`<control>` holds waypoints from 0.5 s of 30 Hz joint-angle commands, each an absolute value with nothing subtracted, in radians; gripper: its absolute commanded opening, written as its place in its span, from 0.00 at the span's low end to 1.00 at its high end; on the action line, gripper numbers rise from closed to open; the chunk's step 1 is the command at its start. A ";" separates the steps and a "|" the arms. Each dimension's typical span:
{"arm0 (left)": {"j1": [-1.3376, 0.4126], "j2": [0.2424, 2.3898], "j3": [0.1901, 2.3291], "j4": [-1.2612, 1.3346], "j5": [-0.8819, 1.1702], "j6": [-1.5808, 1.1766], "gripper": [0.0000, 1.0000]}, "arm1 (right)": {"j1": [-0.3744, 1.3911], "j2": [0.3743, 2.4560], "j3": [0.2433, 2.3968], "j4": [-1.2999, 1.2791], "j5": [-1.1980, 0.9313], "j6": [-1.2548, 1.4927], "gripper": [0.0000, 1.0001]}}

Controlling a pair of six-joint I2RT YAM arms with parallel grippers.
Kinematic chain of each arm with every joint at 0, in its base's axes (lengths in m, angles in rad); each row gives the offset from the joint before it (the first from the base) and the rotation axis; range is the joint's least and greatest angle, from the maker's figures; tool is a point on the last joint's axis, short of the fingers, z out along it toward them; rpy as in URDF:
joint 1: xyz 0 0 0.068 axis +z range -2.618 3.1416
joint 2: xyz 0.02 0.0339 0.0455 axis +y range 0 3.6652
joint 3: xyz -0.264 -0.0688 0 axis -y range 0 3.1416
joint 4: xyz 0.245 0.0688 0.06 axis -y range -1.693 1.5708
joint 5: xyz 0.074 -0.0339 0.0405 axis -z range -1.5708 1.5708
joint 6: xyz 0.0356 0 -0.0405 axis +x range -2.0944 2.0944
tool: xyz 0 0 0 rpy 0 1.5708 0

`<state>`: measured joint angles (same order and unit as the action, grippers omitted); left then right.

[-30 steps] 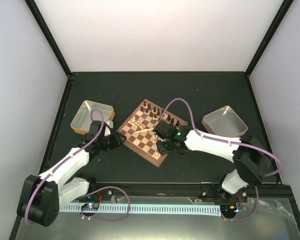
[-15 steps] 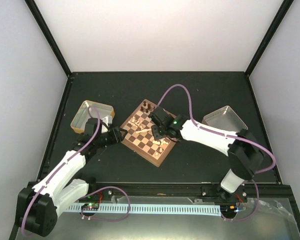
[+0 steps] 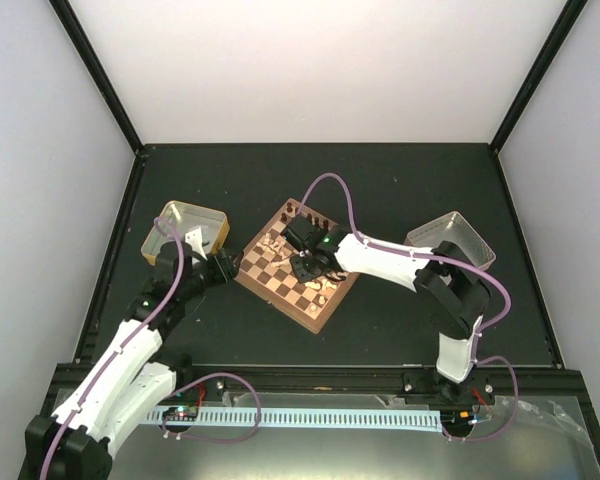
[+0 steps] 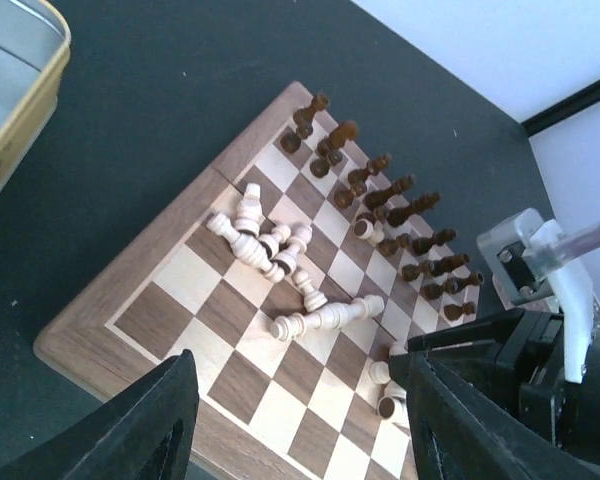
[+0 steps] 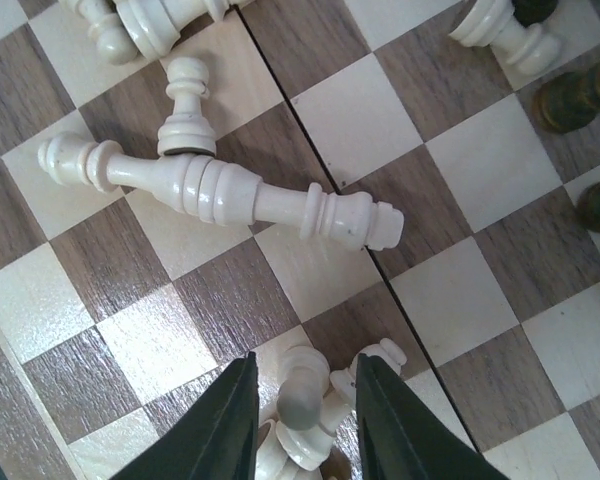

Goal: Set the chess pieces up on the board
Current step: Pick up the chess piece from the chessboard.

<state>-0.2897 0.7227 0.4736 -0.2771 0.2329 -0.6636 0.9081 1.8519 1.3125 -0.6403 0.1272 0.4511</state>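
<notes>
Chess pieces (image 3: 273,241) all on board (image 3: 312,320); setup judged ~half done.
Top view: dark ones lined at far edge, pale ones strewn mid-board. Left gripper (image 3: 226,268) rising at board's left corner, arm stretched fwd. Right gripper (image 3: 307,266) held over board centre, forearm reaching left.
Left wrist: dark rows (image 4: 380,200) upright, pale heap (image 4: 265,238) toppled; fingers spread wide, nothing held.
Right wrist: fingers (image 5: 225,425) part-spread astride a pale piece (image 5: 300,405); gaps seen both sides, not pinched.
</notes>
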 commanded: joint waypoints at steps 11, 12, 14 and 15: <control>-0.295 0.620 0.475 -0.275 0.105 -0.611 0.60 | 0.908 1.898 1.368 -0.692 0.090 0.423 0.15; -0.295 0.612 0.474 -0.276 0.102 -0.608 0.60 | 0.908 1.903 1.370 -0.697 0.093 0.423 0.17; -0.294 0.602 0.473 -0.280 0.095 -0.605 0.60 | 0.908 1.914 1.372 -0.701 0.089 0.419 0.22; -0.294 0.596 0.471 -0.281 0.092 -0.603 0.60 | 0.908 1.920 1.373 -0.701 0.085 0.418 0.22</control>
<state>-0.2897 0.6228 0.4667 -0.2806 0.1314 -0.6312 0.9081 1.8870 1.3499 -0.6785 0.0940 0.4232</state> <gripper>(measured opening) 0.600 0.208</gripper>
